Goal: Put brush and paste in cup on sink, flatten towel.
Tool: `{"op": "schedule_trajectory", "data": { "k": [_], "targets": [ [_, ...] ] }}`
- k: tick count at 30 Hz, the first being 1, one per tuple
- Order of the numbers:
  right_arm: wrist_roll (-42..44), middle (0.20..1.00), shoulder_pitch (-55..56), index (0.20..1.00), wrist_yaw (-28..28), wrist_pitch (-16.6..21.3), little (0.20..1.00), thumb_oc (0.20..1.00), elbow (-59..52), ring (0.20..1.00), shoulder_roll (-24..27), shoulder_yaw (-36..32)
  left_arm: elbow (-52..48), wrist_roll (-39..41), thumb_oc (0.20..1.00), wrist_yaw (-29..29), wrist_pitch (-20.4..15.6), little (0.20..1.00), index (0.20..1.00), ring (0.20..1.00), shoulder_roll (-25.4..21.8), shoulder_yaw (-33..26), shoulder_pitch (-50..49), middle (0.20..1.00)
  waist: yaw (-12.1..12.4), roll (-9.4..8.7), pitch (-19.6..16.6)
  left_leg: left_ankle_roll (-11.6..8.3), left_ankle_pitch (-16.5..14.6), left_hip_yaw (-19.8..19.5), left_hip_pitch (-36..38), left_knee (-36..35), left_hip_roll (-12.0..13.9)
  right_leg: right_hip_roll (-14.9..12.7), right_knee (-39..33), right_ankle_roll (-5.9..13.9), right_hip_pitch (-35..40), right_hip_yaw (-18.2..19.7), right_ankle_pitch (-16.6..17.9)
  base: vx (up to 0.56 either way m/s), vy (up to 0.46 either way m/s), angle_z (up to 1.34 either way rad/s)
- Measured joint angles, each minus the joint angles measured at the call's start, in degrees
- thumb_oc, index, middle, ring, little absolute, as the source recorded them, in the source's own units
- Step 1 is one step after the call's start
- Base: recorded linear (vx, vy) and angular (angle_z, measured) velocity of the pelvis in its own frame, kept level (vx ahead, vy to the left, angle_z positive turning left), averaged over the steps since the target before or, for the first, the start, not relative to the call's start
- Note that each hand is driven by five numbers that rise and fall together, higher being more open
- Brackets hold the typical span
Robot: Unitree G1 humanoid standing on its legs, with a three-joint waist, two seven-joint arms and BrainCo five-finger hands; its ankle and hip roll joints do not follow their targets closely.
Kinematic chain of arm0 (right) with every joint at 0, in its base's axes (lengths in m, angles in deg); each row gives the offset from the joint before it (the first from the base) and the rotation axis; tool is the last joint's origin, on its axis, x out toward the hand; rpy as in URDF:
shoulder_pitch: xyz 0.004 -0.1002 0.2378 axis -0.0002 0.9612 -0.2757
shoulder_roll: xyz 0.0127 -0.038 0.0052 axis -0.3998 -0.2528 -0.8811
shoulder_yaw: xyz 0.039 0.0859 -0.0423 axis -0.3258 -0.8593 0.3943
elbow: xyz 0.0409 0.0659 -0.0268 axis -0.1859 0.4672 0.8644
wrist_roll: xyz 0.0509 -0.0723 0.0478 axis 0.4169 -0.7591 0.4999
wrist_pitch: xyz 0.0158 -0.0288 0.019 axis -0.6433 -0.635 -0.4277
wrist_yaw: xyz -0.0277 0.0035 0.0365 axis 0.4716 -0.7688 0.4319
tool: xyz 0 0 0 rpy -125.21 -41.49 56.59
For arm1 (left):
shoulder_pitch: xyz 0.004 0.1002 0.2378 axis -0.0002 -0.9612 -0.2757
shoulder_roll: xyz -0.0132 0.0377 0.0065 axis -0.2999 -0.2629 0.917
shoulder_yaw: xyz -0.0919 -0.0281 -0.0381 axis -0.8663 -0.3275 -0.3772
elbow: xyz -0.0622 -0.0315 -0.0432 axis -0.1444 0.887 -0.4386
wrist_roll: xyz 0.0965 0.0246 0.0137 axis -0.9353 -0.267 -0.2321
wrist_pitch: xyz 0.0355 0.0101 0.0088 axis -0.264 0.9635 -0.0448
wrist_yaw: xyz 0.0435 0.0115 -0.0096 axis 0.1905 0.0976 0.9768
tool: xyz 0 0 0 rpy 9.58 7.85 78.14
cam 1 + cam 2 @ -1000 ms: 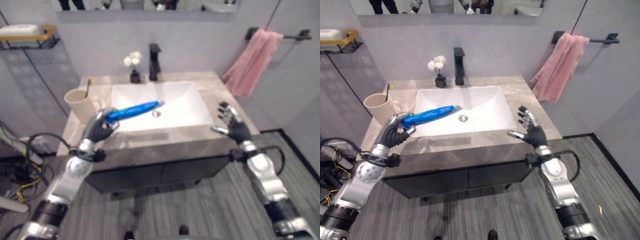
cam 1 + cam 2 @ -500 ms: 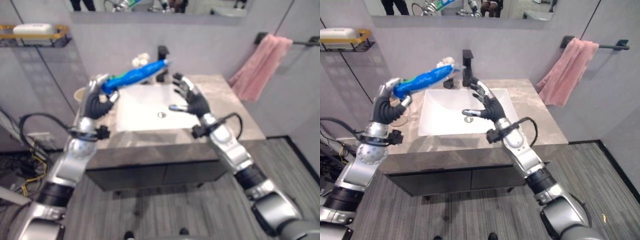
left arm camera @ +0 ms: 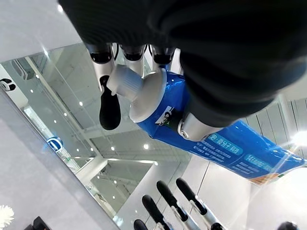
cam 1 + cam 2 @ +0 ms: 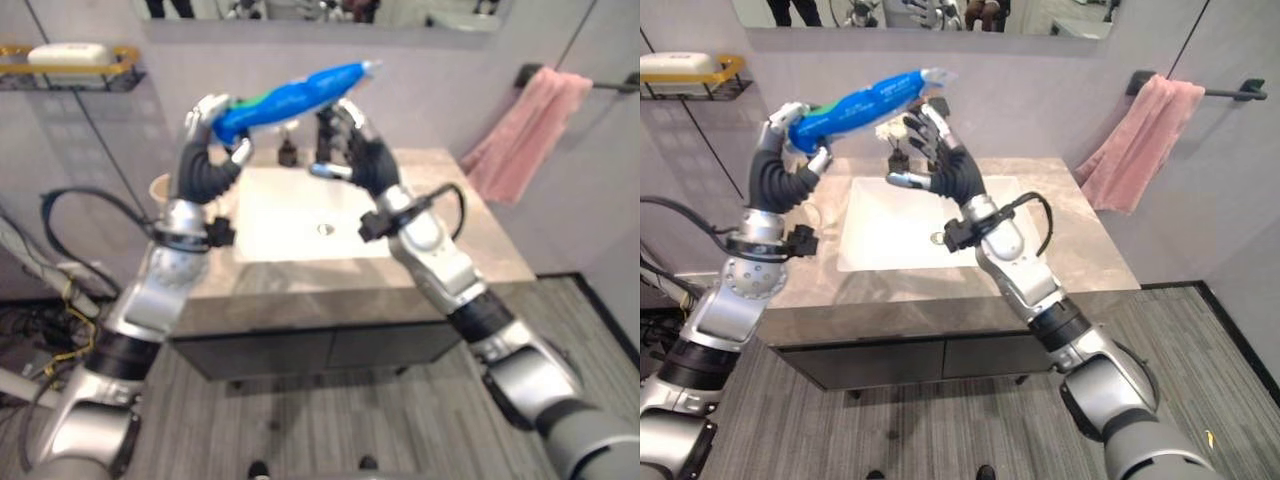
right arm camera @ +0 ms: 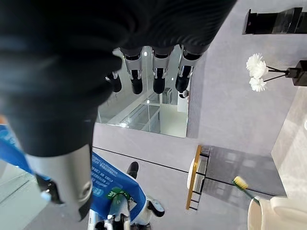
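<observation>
Both arms way up now over the sink [image 4: 902, 255] — a second ago low at the counter edge. Left hand [image 4: 205, 160] curled round the paste [image 4: 290, 95], held high, nowhere near the cup [image 4: 160, 187] yet. Right hand [image 4: 940, 160] spread, empty, just beside the tube — looks like a handover coming.

Paste [image 4: 865, 104]: blue tube, white cap, held raised above the sink [image 4: 925, 225], tilted. Cup [image 5: 280, 214]: beige, upright on the counter left of the sink, brush [image 5: 243, 184] standing in it. Towel [image 4: 1132, 140]: pink, bunched on the wall bar.
</observation>
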Motion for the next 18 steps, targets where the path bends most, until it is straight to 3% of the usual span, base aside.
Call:
{"op": "schedule_trajectory", "data": {
  "k": [11, 18],
  "targets": [
    [13.2, 1.000, -4.4, 1.000, -1.3, 2.8, 1.000, 1.000, 1.1, 1.000, -4.6, 0.6, 0.4, 3.1, 0.200, 1.1, -0.1, 0.200, 0.200, 0.200, -0.1, 1.6, 4.0, 0.200, 1.5, -0.07, -0.1, -0.06, 0.0, -0.4, -0.9, 0.0, 0.0, 0.1, 0.4, -0.15, -0.7, -0.1, -0.1, 0.02, -0.001, 0.02],
    [15.3, 1.000, -4.4, 1.000, -2.7, 3.3, 1.000, 1.000, 1.0, 1.000, -6.1, 0.7, 0.6, 3.7, 0.200, 1.2, -1.1, 0.200, 0.200, 0.200, 0.0, 2.0, 4.0, 0.200, 1.6, 0.00, -0.3, -0.06, 0.1, -0.5, -0.8, 0.0, 0.0, 0.1, 0.1, -0.18, -0.6, -0.2, -0.1, 0.00, 0.000, 0.00]
  ]
}}
